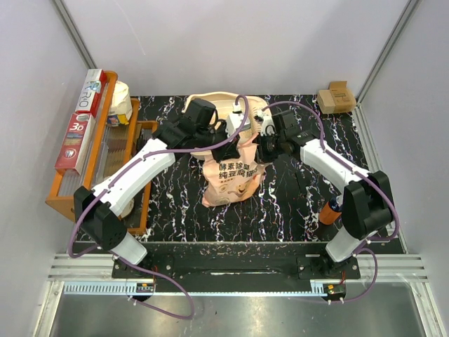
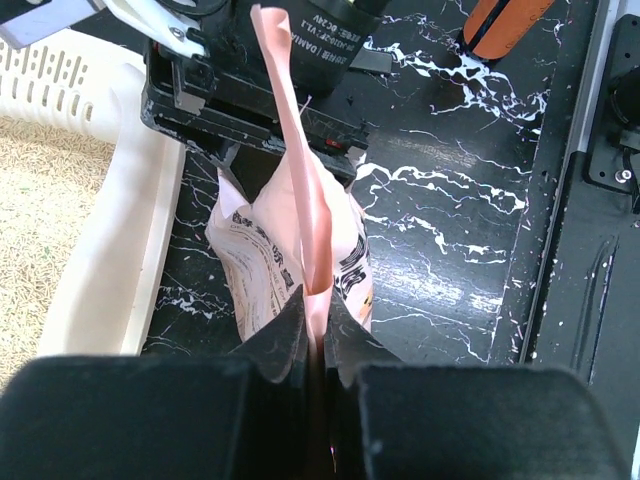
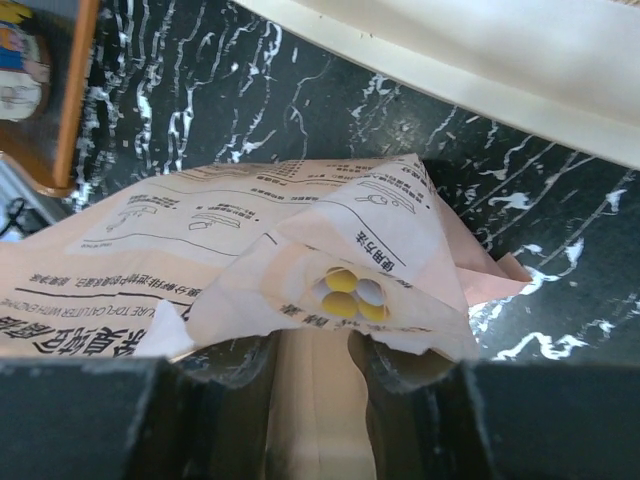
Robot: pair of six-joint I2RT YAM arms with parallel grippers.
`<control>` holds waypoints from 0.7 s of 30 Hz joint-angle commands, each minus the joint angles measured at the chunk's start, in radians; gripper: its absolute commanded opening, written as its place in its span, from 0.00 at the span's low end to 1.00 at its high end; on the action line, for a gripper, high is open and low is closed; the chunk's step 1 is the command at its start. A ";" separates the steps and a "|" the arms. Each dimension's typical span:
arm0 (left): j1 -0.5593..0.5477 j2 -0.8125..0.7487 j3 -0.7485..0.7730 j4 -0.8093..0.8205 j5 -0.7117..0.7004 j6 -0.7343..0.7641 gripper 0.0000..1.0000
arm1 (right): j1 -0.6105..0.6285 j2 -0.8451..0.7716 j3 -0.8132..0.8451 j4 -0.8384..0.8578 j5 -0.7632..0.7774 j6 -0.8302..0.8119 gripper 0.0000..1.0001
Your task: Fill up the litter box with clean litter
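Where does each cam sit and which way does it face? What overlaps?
Top external: above and behind the bases, looking down on the table; both arms show, left gripper and right gripper at the bag.
Left wrist: looks down past its fingers pinching the bag's edge; litter box with litter at left.
Right wrist: looks over its fingers at the bag, litter box rim beyond.
Shared: bag and litter box in all three.

Both our arms reach inward, hands near each other. Our left arm (image 1: 133,175) stretches forward and rightward; left hand (image 2: 316,318) pinched tight on thin upright edge of bag (image 2: 290,260), fingers almost meeting. Our right arm (image 1: 330,165) bends at elbow, forearm angled leftward; right hand (image 3: 310,365) clamps crumpled bag top, fingers partly apart.
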 commanded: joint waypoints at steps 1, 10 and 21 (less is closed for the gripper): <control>-0.009 -0.027 0.100 0.199 0.047 -0.043 0.00 | -0.025 0.033 -0.067 0.102 -0.255 0.152 0.00; -0.007 -0.038 0.090 0.224 0.040 -0.033 0.00 | -0.103 0.062 -0.130 0.424 -0.522 0.439 0.00; -0.006 -0.067 0.096 0.164 0.033 0.116 0.00 | -0.169 0.063 -0.070 0.208 -0.858 0.366 0.00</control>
